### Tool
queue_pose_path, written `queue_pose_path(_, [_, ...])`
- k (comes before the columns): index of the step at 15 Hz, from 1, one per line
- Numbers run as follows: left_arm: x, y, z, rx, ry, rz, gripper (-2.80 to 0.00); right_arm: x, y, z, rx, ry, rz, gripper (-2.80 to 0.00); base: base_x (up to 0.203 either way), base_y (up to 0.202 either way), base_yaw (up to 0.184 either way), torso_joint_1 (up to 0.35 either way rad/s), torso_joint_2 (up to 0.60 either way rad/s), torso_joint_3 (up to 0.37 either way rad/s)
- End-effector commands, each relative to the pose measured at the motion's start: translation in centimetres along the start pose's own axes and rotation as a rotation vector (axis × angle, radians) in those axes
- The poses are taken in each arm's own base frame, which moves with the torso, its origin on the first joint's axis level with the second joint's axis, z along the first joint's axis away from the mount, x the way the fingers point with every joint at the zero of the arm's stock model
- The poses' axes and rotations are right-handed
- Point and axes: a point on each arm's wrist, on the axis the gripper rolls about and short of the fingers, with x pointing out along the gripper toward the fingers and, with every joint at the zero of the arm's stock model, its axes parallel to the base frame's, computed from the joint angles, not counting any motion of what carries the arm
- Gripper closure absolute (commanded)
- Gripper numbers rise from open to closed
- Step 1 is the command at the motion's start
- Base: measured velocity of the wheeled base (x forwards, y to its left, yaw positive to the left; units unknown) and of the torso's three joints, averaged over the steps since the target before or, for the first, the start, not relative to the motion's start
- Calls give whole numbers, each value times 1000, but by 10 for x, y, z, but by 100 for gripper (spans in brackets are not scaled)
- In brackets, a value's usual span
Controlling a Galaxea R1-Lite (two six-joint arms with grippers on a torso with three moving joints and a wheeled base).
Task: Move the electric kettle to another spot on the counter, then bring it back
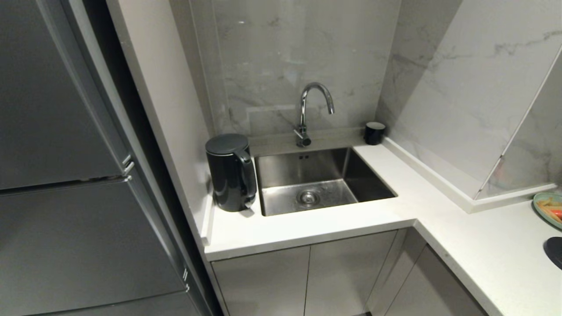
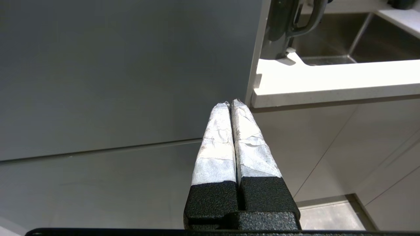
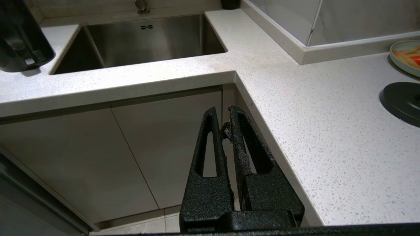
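The left gripper hangs below the counter edge in front of the grey refrigerator door, its two tape-wrapped fingers pressed flat together with nothing between them. The right gripper is also low, in front of the pale cabinet doors under the sink; its bare black fingers stand nearly together, only a thin slit between the tips, and hold nothing. Neither arm shows in the head view.

Taking the stainless steel sink as the landmark: the electric kettle stands upright on the counter just beside the sink's left rim, in the narrow strip between the sink and the side wall. Its lid is on and its loop handle faces the sink. Both grippers are well apart from it, below and in front. In the left wrist view only the kettle's lower body and handle show above the counter edge; in the right wrist view its base part shows at the sink's far left.

Behind the sink, at the middle of its back rim, a chrome gooseneck faucet rises. At the sink's back right corner a small black cup sits on the counter against the marble wall. Far to the right of the sink, along the other leg of the counter, lie a flat round black base disc and, beyond it, a pale green plate with food on it. Left of the sink, past the side wall, stands the refrigerator.
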Motion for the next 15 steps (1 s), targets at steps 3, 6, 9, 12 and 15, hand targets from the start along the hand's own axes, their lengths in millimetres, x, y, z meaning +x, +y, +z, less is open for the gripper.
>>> queue_pose_path(3, [0,0,0,0,2,-1,0,0,0,0,0,1,0,0,0,0,0,-130,316,186])
queue_pose_path(6, [0,0,0,0,1,-1,0,0,0,0,0,1,0,0,0,0,0,-130,320,188])
queue_pose_path(9, [0,0,0,0,1,-1,0,0,0,0,0,1,0,0,0,0,0,-131,326,198])
queue_pose_path(12, [0,0,0,0,2,-1,0,0,0,0,1,1,0,0,0,0,0,-132,333,200])
queue_pose_path(15, [0,0,0,0,1,-1,0,0,0,0,1,1,0,0,0,0,0,-128,340,210])
